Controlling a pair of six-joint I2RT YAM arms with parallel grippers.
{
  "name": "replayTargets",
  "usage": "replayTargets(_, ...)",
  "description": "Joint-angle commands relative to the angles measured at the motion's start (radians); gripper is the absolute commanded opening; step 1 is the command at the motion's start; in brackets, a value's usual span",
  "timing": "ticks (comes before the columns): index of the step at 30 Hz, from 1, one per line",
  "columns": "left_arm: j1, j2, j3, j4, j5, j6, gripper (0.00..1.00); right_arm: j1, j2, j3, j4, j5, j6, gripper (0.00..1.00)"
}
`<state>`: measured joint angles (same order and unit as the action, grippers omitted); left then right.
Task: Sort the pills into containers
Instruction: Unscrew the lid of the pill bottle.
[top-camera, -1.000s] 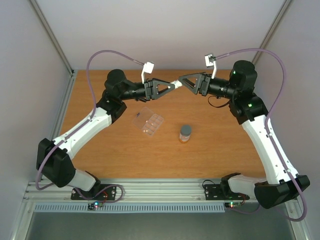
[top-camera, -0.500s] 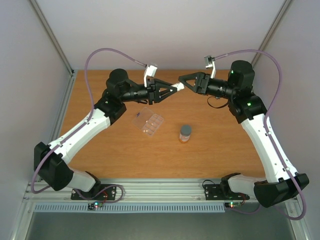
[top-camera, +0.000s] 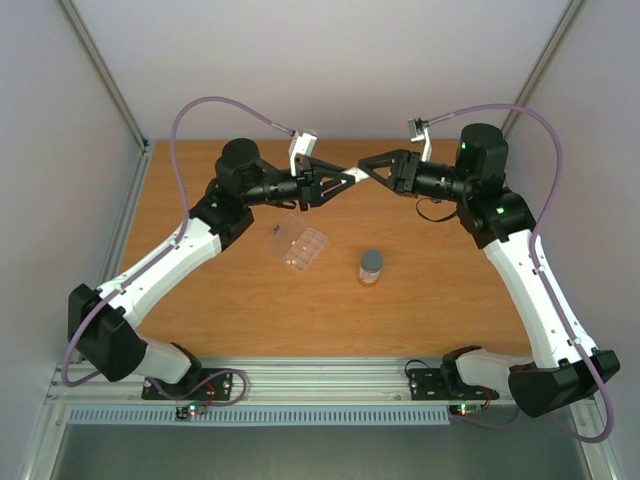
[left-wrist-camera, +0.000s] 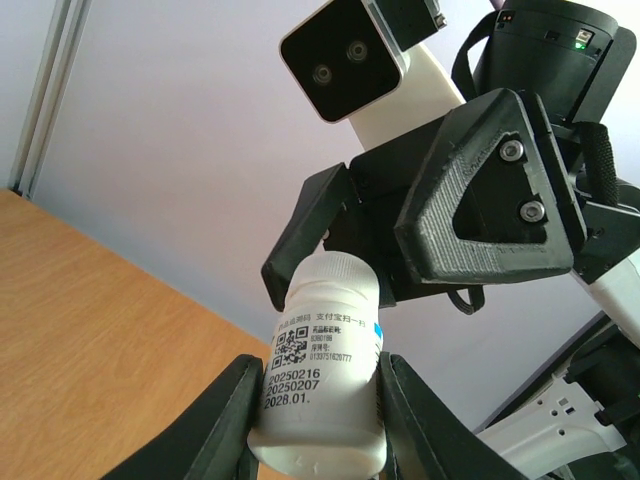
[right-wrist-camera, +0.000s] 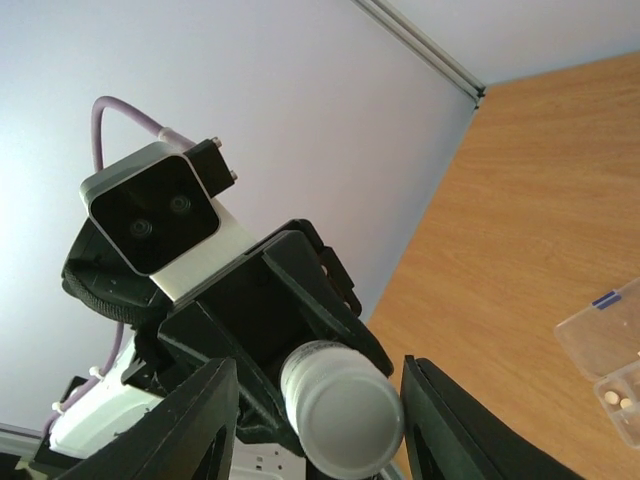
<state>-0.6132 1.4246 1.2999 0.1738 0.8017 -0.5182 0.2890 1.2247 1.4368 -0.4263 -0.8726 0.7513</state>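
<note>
My left gripper (top-camera: 350, 177) is shut on a white pill bottle (left-wrist-camera: 322, 380) with a printed label, held level in the air above the back of the table. The bottle's cap end (right-wrist-camera: 345, 415) points at my right gripper (top-camera: 368, 167). That gripper's two fingers (right-wrist-camera: 205, 420) straddle the cap with a gap on each side, so it is open. The clear pill box (top-camera: 298, 243) lies on the table below, lid open. A few pale pills (right-wrist-camera: 620, 400) sit in one of its cells, and a dark speck (top-camera: 275, 231) shows near its left end.
A small amber bottle with a grey cap (top-camera: 371, 266) stands upright on the wooden table (top-camera: 220, 300), right of the pill box. Grey walls close in the back and both sides. The arm bases sit on the rail at the near edge.
The right gripper has moved down over the bottle's cap end and its jaws have narrowed. The left gripper shifted slightly right with the bottle, then held still.
</note>
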Motion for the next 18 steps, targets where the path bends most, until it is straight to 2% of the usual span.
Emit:
replayTargets(1, -0.007, -0.026, 0.031, 0.034, -0.018, 0.022, 0.00, -0.005, -0.034, 0.001, -0.032, -0.022, 0.004, 0.45)
replayTargets(6, -0.014, -0.024, 0.030, 0.036, -0.025, 0.018, 0.00, -0.005, -0.039, -0.008, -0.037, -0.035, 0.004, 0.32)
replayTargets(11, -0.020, -0.021, 0.030, 0.047, -0.025, 0.009, 0.00, -0.005, -0.043, -0.017, -0.040, -0.041, -0.005, 0.25)
replayTargets(14, -0.020, -0.021, 0.023, 0.068, -0.025, -0.011, 0.00, -0.004, -0.044, -0.021, -0.032, -0.052, -0.018, 0.18)
replayTargets(18, -0.020, -0.020, 0.000, 0.138, -0.009, -0.091, 0.00, -0.004, -0.058, -0.014, -0.019, -0.059, -0.097, 0.16)
